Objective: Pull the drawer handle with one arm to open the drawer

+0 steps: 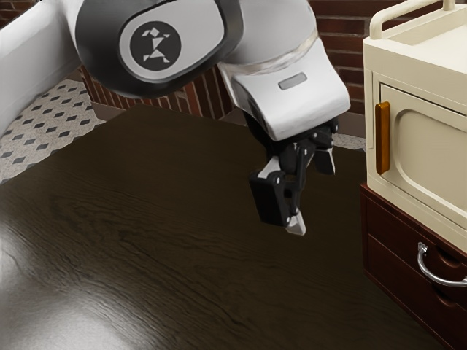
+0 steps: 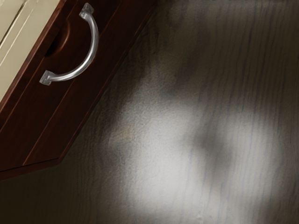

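1 arched silver handle (image 2: 95,39) fronts the shut, dark red-brown upper drawer (image 1: 394,230).

A dark, wood-grained table (image 1: 168,219) spreads beneath the hand (image 1: 311,193), catching pale glare; beyond the hand are a brick wall (image 1: 346,51) and light floor (image 1: 51,124) with dark diamonds.

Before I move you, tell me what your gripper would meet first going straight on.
The gripper points down, so most likely the table. The handle seems off to one side of that line, though depth is hard to judge.
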`<state>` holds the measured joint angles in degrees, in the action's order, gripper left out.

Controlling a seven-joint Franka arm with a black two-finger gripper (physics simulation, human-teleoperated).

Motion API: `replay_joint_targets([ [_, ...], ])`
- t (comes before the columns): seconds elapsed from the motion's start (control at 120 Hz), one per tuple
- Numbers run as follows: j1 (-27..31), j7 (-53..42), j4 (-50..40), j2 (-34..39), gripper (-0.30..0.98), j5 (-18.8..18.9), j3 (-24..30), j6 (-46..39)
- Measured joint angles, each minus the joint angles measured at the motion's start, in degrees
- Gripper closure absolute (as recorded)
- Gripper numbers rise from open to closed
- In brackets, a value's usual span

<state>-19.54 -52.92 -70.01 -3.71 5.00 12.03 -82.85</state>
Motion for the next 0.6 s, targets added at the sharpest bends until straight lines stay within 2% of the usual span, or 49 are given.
replay_joint_targets([
  [0.117,-1.5,-1.9,-8.3,4.4,0.0,-0.4,0.0,-2.8],
  [0.233,-3.6,-3.7,-14.9,5.7,0.0,-0.6,0.0,-7.2],
  [0.45,-4.7,-6.3,-19.7,5.4,0.0,-1.2,-0.1,-13.4],
  [0.6,-3.2,-9.1,-20.5,5.2,0.0,-3.4,-0.1,-15.9],
])
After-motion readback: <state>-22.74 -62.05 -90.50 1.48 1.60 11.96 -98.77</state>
